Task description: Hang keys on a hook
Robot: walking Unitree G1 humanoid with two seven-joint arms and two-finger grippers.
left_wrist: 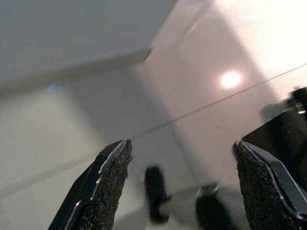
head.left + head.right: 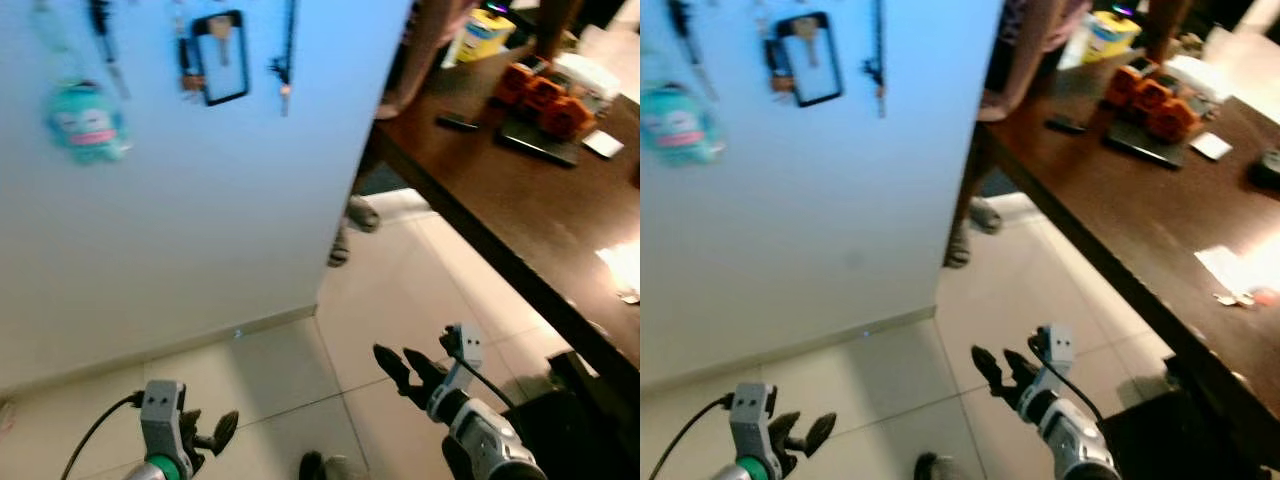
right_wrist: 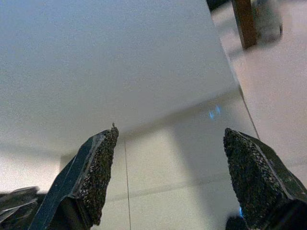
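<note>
Motion blur is smearing the keys [image 2: 222, 55] hanging on the wall [image 2: 200, 220], so their hooks cannot be made out. The teal plush charm [image 2: 85, 122] is blurring too. The picture's edge is cutting off the tabletop [image 2: 500, 200].

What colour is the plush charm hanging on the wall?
Teal, with a pale pink face; the plush charm shows best in the left eye view.

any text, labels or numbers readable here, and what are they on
None can be read.
Yellow tub on the dark table: print on its label is too blurred to read.
Teal plush keychain on the wall: a face, no lettering.
White card on the table: nothing legible.
</note>
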